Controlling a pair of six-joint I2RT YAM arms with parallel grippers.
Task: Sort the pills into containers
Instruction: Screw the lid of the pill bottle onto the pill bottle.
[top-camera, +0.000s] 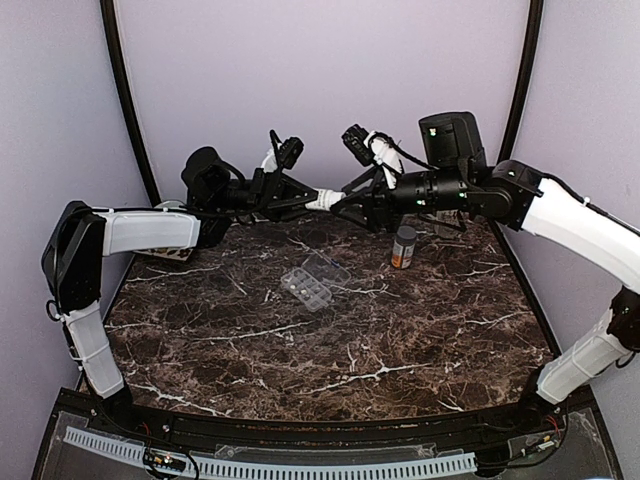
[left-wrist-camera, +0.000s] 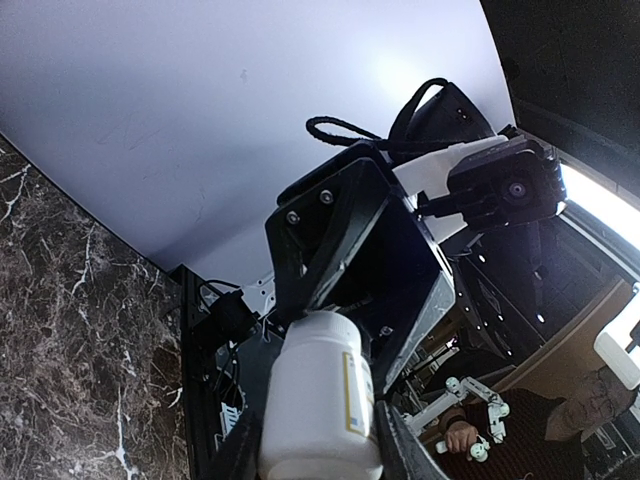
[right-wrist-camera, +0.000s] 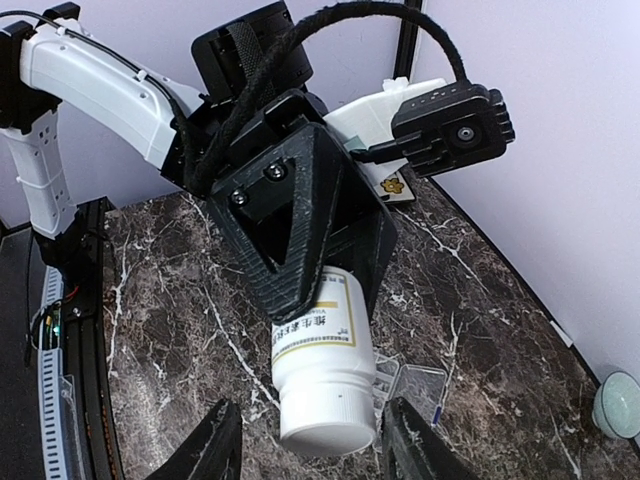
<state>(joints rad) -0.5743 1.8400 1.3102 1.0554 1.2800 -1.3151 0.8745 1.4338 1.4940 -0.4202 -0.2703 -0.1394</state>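
Observation:
A small white bottle (top-camera: 323, 199) hangs in the air over the back of the table, between both arms. My left gripper (top-camera: 314, 198) is shut on its labelled body (left-wrist-camera: 320, 400). My right gripper (right-wrist-camera: 313, 445) is open, with one finger on each side of the bottle's cap (right-wrist-camera: 326, 420) and a gap showing on both sides. The clear organiser box (top-camera: 308, 285) lies mid-table with its lid open, and its containers are too small to show any pills. Its edge (right-wrist-camera: 430, 385) shows under the bottle in the right wrist view.
An amber bottle with a grey cap (top-camera: 404, 246) stands right of the organiser. A pale bowl (right-wrist-camera: 620, 400) sits at the table's right edge. A flat white object (top-camera: 165, 253) lies by the left arm's elbow.

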